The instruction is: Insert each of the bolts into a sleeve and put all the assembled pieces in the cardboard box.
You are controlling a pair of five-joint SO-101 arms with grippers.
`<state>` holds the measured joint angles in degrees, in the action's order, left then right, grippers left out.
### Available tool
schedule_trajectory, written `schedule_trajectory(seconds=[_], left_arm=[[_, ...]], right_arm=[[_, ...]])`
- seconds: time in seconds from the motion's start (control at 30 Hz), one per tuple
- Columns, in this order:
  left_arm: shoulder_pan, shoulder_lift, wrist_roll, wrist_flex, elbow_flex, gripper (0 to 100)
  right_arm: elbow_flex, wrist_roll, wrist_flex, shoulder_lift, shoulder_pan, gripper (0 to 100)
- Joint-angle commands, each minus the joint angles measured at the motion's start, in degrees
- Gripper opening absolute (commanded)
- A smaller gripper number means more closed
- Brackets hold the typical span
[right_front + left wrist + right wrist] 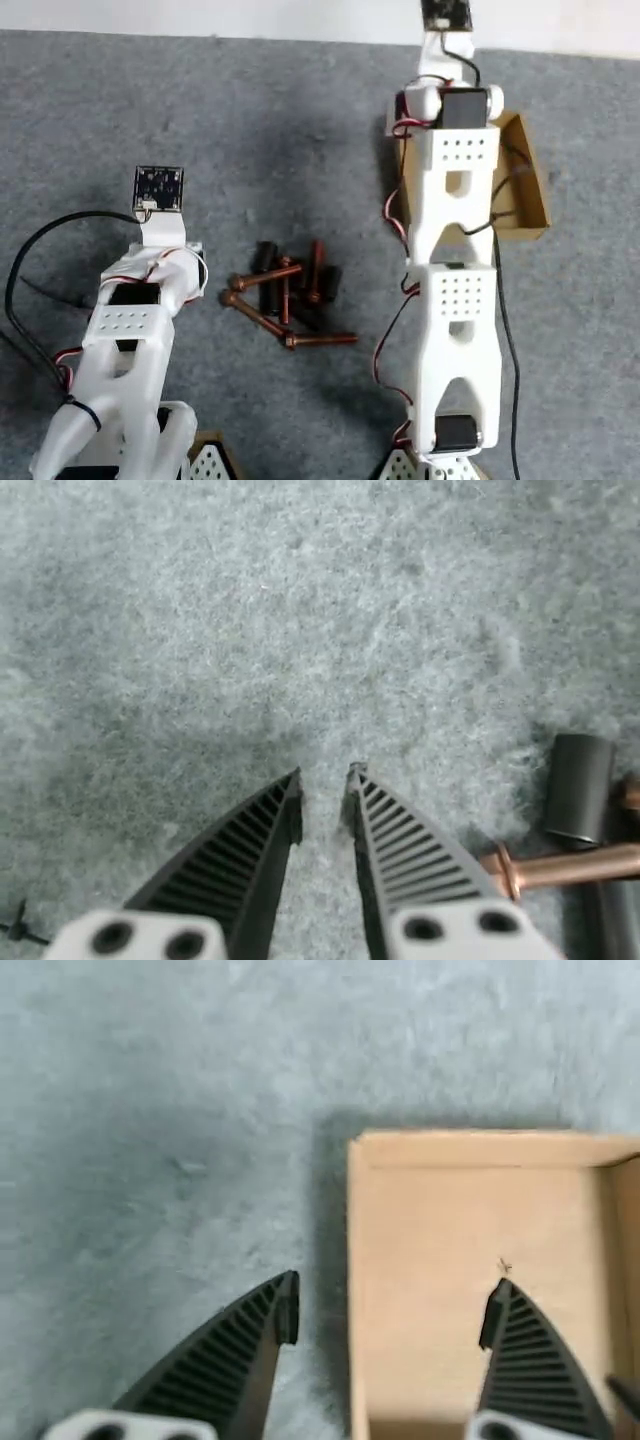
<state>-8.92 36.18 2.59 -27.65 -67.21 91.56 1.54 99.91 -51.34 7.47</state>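
Note:
Several copper bolts [285,295] and black sleeves [265,256] lie in a loose pile on the grey carpet between the two arms. My left gripper [323,778] hovers over bare carpet just left of the pile, its fingers a narrow gap apart with nothing between them. Beside it lie a sleeve [580,785] and a bolt [570,865]. The cardboard box [525,180] sits at the far right under the stretched right arm. My right gripper [390,1305] is wide open astride the box's wall [352,1260], one finger over carpet and one over the bare box floor.
The grey carpet [250,130] covers the whole table. The right arm's white links [455,300] run down the right side next to the pile. A black cable [40,250] loops at the left edge.

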Motion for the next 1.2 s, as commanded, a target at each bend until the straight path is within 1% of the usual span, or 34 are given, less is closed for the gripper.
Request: schedule_trajectory(seconds=[0.0, 0.17, 0.43, 0.5, 0.73, 0.93, 1.03, 1.17], left_arm=[[-0.4, 0.2, 0.6, 1.1, 0.4, 9], [-0.4, 0.2, 0.6, 1.1, 0.4, 9], [-0.4, 0.2, 0.6, 1.1, 0.4, 9], [-0.5, 0.2, 0.6, 1.1, 0.4, 9], [-0.7, 0.2, 0.6, 1.0, 0.4, 9], [-0.6, 0.2, 0.6, 1.1, 0.4, 9], [-0.6, 0.2, 0.6, 1.1, 0.4, 9], [-0.6, 0.2, 0.6, 1.1, 0.4, 9]], right_arm=[[-10.3, -0.7, 1.2, 10.7, 3.1, 28.1], [-28.1, -0.9, 1.1, 23.3, 7.5, 28.1], [-55.1, -7.0, 0.7, 43.2, 14.7, 28.1], [-61.7, -6.8, -1.5, 47.4, 16.0, 28.1], [-89.6, -6.3, -16.7, 60.5, 16.4, 28.1], [-114.9, -6.3, -34.5, 69.7, 16.6, 28.1], [-125.0, -6.3, -44.2, 73.1, 16.7, 28.1], [-134.7, -6.3, -54.2, 74.5, 20.0, 28.1]])
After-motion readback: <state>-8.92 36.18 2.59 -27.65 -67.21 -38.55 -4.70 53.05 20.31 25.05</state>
